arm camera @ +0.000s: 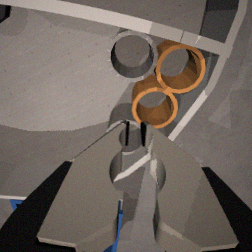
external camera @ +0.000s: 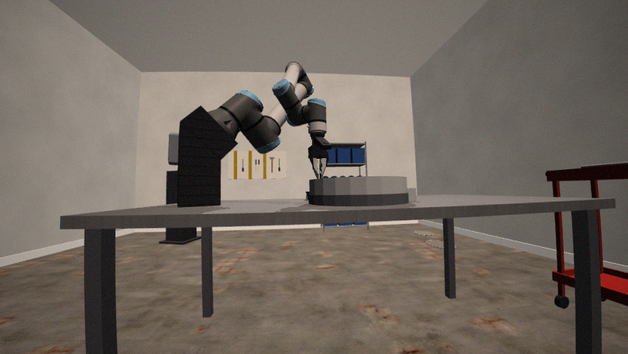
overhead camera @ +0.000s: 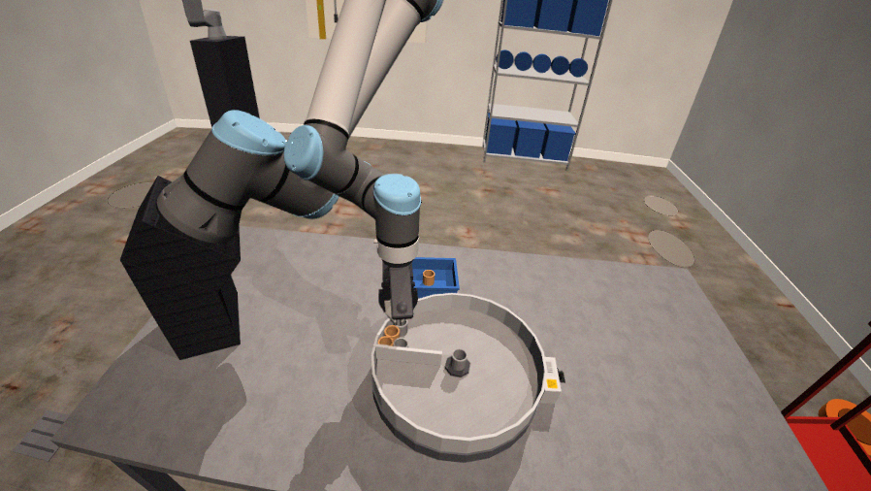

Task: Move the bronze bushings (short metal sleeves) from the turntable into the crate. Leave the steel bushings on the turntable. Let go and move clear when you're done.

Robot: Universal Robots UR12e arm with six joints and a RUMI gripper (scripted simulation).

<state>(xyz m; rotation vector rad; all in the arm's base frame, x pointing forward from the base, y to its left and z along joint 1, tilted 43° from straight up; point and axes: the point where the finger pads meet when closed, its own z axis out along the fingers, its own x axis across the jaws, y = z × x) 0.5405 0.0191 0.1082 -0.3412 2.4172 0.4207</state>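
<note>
Here's the grey table (overhead camera: pixel 609 342) filling the scene, and the big arm (overhead camera: pixel 340 79) leaning over from its black pedestal (overhead camera: pixel 182 286) at the table's left end with its wrist pointed straight down. Under it sits the round turntable (overhead camera: pixel 524 342), walled all the way round, with a pale divider (overhead camera: pixel 406 366) running from the rim toward the central hub (overhead camera: pixel 457 362). Just behind the turntable, on the far side, is the small blue crate (overhead camera: pixel 449 276), and there's one bronze bushing (overhead camera: pixel 428 278) standing upright in it already. Down in the pocket between divider and rim, the wrist view gives us the cluster: two bronze bushings (arm camera: pixel 180 66) (arm camera: pixel 154 107) touching each other against the wall, a steel bushing (arm camera: pixel 132 55) just beside them, and another steel sleeve (arm camera: pixel 131 145) directly beneath the fingertips. Now the gripper (arm camera: pixel 134 131) – hanging just inside the rim, jaws drawn almost fully together with only a sliver of gap between them. No bronze is in its grasp; the nearer bronze ring sits just beyond the tips – and whether the tips touch that steel sleeve below, I can't tell.
</note>
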